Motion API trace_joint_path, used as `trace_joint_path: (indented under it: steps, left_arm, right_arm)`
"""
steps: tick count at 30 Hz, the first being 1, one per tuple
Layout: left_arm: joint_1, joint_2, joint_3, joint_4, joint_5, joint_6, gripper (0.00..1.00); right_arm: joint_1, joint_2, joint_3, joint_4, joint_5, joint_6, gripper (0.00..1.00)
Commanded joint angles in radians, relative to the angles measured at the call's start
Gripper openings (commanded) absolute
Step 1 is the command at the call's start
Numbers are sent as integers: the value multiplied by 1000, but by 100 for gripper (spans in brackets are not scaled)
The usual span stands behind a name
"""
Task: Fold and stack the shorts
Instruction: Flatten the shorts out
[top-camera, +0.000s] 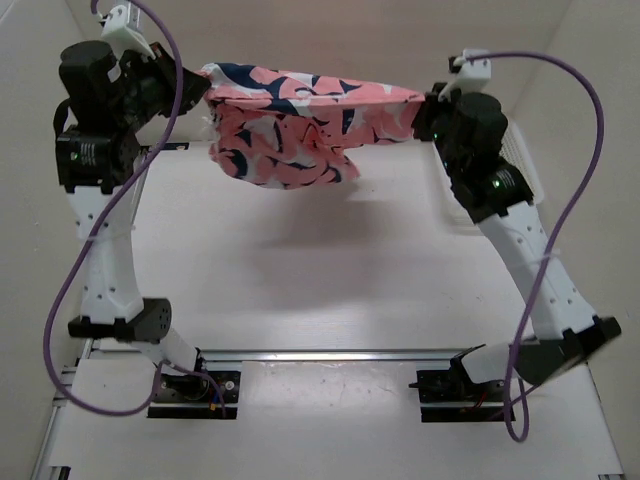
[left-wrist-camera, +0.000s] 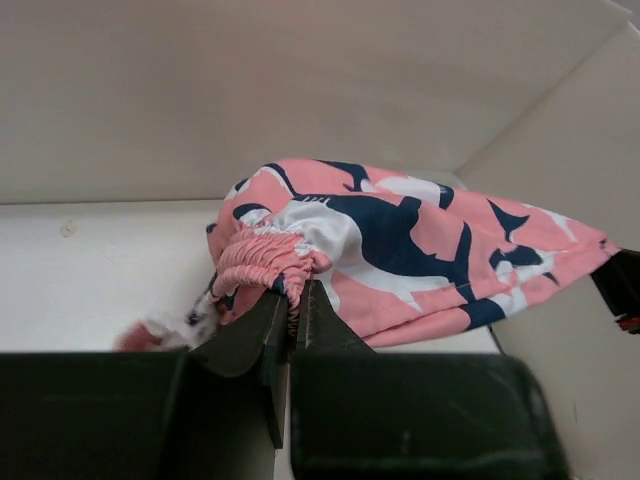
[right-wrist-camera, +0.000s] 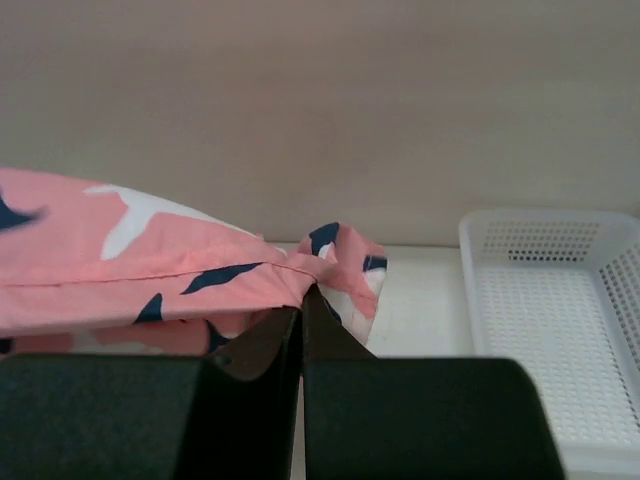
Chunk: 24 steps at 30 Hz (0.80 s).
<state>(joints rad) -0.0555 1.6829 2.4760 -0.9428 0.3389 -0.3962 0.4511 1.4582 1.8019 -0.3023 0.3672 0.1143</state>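
— White tabletop (top-camera: 330, 290) and pale walls fill the top view. What stands at the upper left?

— The left arm, reared up, with a purple cable (top-camera: 75, 280) looping down beside it. The left gripper (top-camera: 193, 90) points toward the right and is clamped on one end of the shorts (top-camera: 300, 125).

— Clamped for certain?

— Yes. In the left wrist view its fingers (left-wrist-camera: 245, 335) are pressed together at lower centre, with the gathered elastic waistband bunched between them.

— And the shorts themselves?

— They stretch across the upper middle of the top view, strung between the two grippers and held up off the table, with a soft shadow on the surface beneath. The top edge runs fairly taut from end to end. Below it the coral fabric with navy-and-white shapes sags in a crumpled bunch, heavier toward the left of centre.

— What about the right end?

— The right gripper (top-camera: 432, 100), at the upper right, is closed on the other end. In the right wrist view its jaws are pinched together at lower centre on a hemmed pink edge, and the cloth runs off the left side of that frame.

— Anything further right?

— A white mesh basket (right-wrist-camera: 560, 320) sits at the right of the right wrist view, on the table near the back wall, apart from the shorts. A second cable (top-camera: 590, 150) arcs over the right arm.
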Motion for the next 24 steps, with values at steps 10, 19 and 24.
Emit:
trace_joint_path:
  steps: [10,19,24]
  left_arm:
    - [2,-602,-1246,30,-90,-10,58]
    - [2,-666,-1333,6,-86,-75,76]
    - [2,-634,-1365,-14,-139,-134,12]
  right_arm:
    - [196,-499,-877,-153,193,267,23]
    - [245,-426,-767,-232,256,285,95]
    - [192,-291,-679,-232,61,321,32]
